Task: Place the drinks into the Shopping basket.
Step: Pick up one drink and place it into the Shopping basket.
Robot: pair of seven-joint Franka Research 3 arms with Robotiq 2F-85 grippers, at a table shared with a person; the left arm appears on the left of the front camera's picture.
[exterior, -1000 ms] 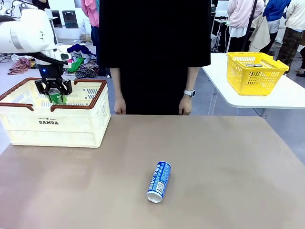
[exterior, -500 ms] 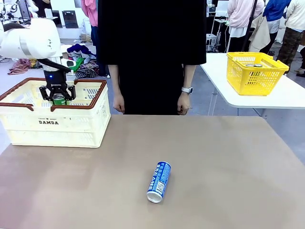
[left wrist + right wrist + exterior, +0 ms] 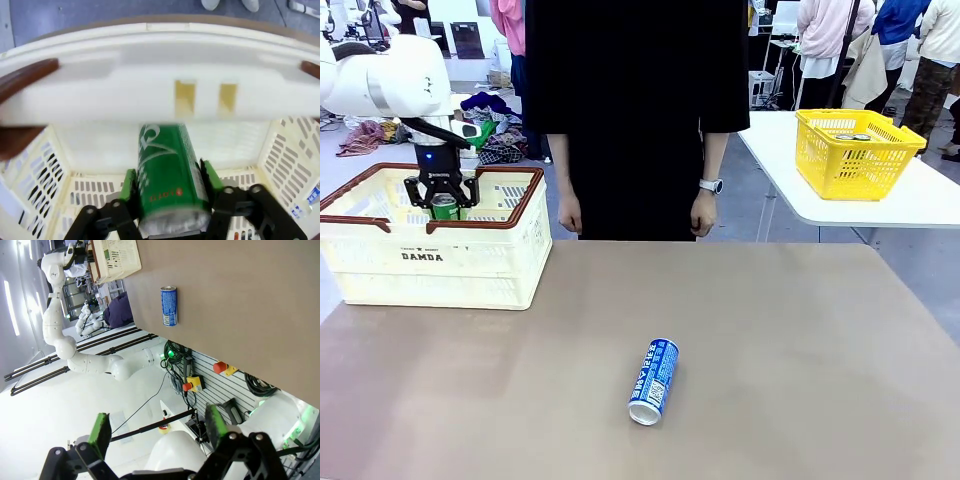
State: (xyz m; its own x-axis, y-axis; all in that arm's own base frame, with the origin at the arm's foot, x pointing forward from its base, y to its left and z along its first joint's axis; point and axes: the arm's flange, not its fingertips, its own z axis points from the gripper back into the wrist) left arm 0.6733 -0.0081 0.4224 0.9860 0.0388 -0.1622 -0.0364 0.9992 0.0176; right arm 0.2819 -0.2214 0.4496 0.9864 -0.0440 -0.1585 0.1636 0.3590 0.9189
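Observation:
A green drink can (image 3: 445, 208) hangs inside the cream Shopping basket (image 3: 470, 265) at the table's far left, its silver top just above the brown rim. My left gripper (image 3: 445, 197) reaches down into the basket and is shut on this can. In the left wrist view the green pads press both sides of the green can (image 3: 167, 170), with the basket's wall (image 3: 150, 95) right behind it. A blue can (image 3: 653, 381) lies on its side in the middle of the table, also seen as the blue can (image 3: 168, 306). My right gripper (image 3: 157, 427) is open and holds nothing.
A person in black stands at the table's far edge, one hand (image 3: 570, 215) and the other hand (image 3: 703, 213) hanging down. A yellow basket (image 3: 855, 150) sits on a separate white table (image 3: 920, 205) at the back right. Brown tabletop surrounds the blue can.
My left gripper has shifted slightly right and lower, sinking the green can deeper into the basket. The blue can has not moved.

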